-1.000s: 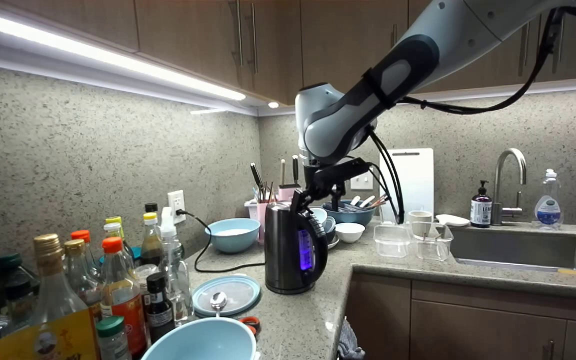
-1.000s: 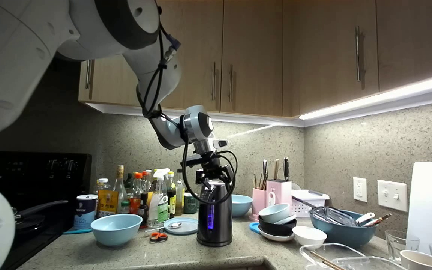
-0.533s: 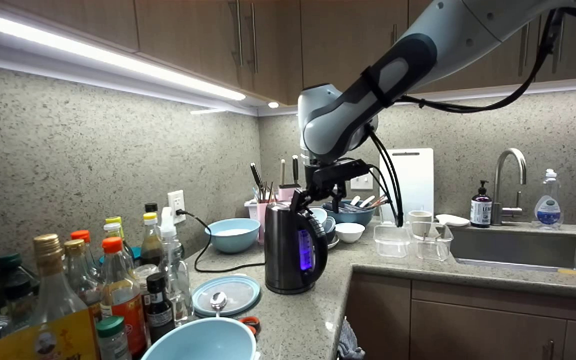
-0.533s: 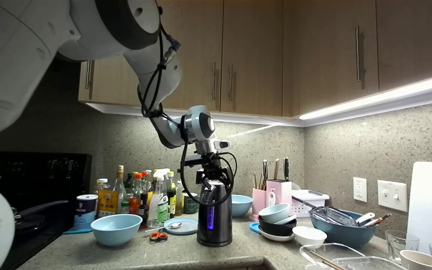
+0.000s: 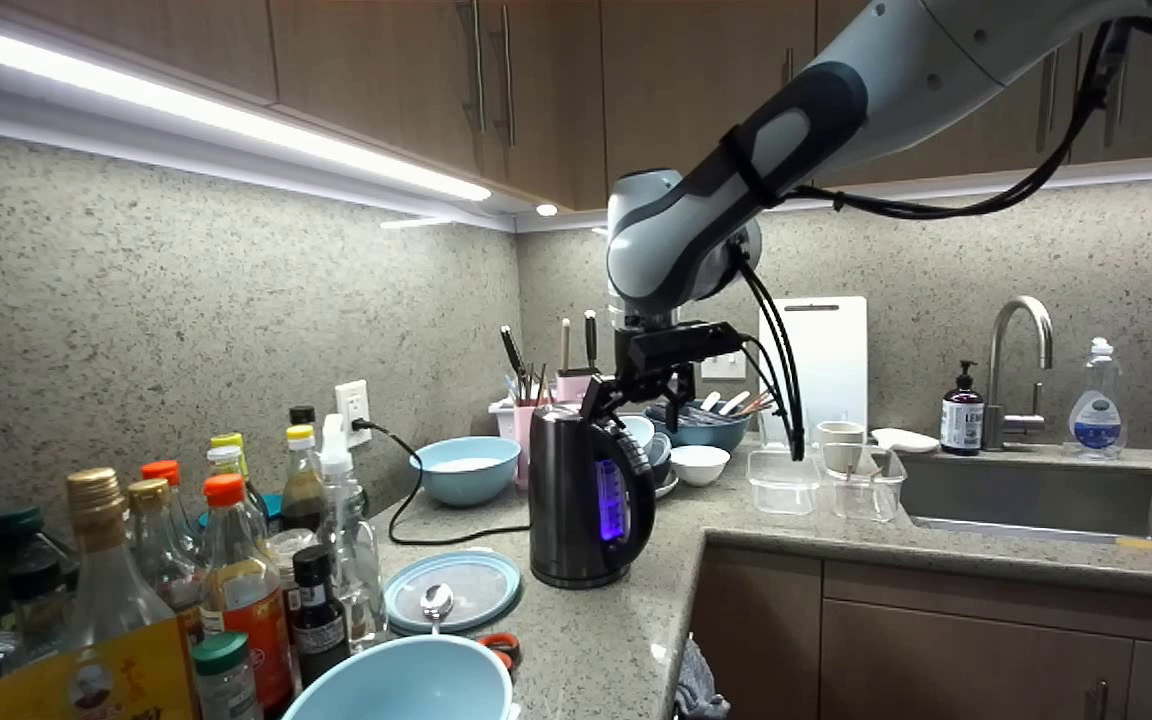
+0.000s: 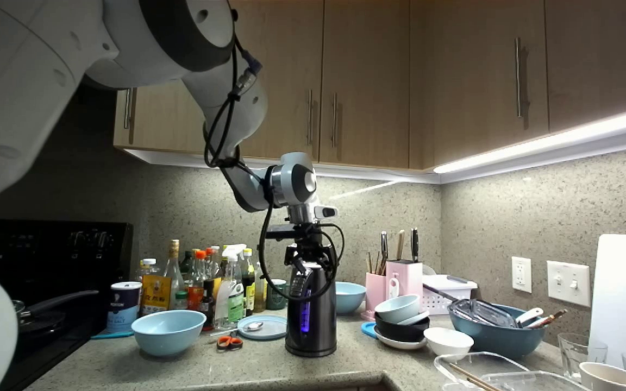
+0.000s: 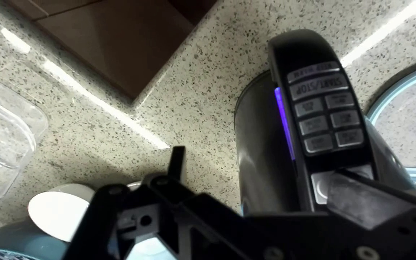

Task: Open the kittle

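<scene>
The dark glossy kettle (image 5: 558, 510) stands upright on the counter with its purple-blue glow lit; it also shows in an exterior view (image 6: 321, 326) and in the wrist view (image 7: 258, 144). No raised lid shows; its top is largely hidden by my gripper. My gripper (image 5: 632, 415) is open above the handle side, also in an exterior view (image 6: 313, 265) and the wrist view (image 7: 258, 168). One fingertip lies over the silver button (image 7: 321, 186) at the handle's top; I cannot tell whether it presses. The other finger hangs in the air beside the kettle.
Blue bowls (image 6: 169, 332), a lidded plate (image 6: 263, 327) and several bottles (image 5: 236, 560) stand on the kettle's one side. Stacked bowls (image 6: 400, 326), a pink knife block (image 6: 405, 279) and clear containers (image 5: 782, 485) stand on the other. A power cord (image 5: 436, 543) runs behind the kettle.
The wrist and gripper body have swung slightly to the right and become more upright, while the finger stays at the kettle's top. The kettle has not moved.
</scene>
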Controlling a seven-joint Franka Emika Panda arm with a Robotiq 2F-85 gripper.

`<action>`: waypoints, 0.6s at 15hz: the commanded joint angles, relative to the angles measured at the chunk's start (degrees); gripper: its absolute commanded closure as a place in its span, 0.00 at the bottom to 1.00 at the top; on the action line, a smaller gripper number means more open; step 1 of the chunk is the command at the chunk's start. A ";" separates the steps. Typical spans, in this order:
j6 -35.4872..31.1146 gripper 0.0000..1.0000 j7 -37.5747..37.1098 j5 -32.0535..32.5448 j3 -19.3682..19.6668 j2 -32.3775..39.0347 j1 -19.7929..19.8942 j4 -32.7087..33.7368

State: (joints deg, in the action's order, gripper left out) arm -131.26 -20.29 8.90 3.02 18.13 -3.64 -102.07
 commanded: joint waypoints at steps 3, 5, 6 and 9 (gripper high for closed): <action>0.95 0.00 8.68 -9.51 -2.10 2.49 2.92 0.83; 1.54 0.00 11.26 -12.49 -2.48 2.92 3.90 1.23; 2.00 0.00 12.35 -13.87 -2.59 3.19 4.33 1.55; 3.48 0.00 14.64 -16.81 -2.74 3.71 5.22 2.47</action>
State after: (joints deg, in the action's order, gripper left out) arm -129.69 -9.26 -4.53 1.67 19.57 0.11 -100.39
